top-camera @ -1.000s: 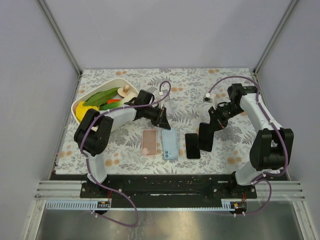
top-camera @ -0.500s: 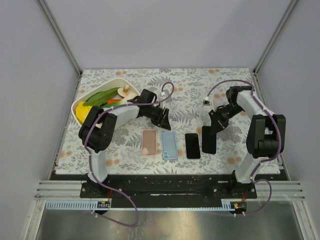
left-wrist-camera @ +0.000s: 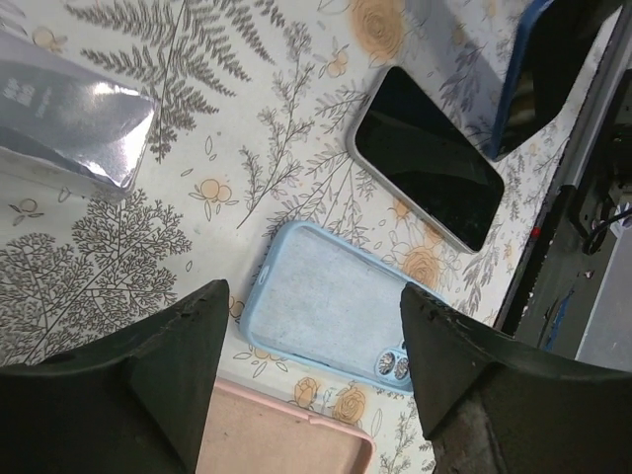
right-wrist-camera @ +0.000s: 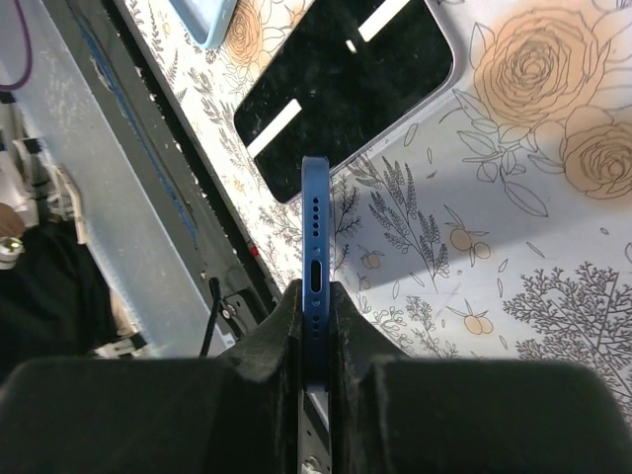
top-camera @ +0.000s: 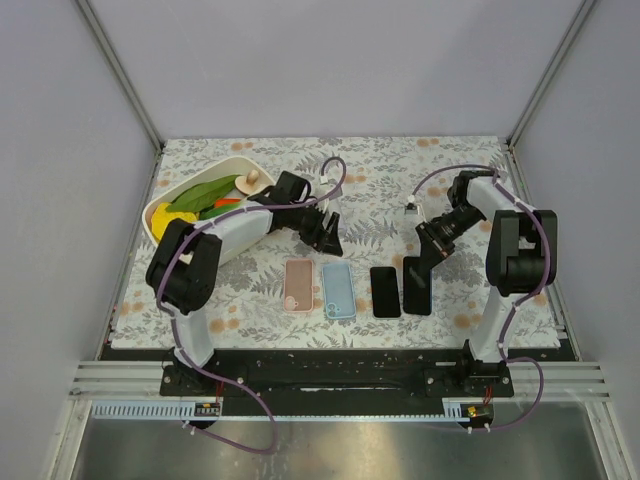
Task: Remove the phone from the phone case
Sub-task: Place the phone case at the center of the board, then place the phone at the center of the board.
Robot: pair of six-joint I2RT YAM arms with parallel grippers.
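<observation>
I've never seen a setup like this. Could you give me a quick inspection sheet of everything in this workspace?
Surface: floral tablecloth, flat, no spills seen.
Job's things: light blue case, empty, beside a pink case; black-screened phone lying flat; blue phone held on its edge.
Clutter: white bowl of vegetables at the far left; silver packet.
Grippers: left gripper open above the light blue case, holding nothing; right gripper shut on the blue phone.
Cables: purple cables looped along both arms.
Surroundings: grey walls with a metal frame; a person in dark clothing partly seen beyond the table's edge.
</observation>
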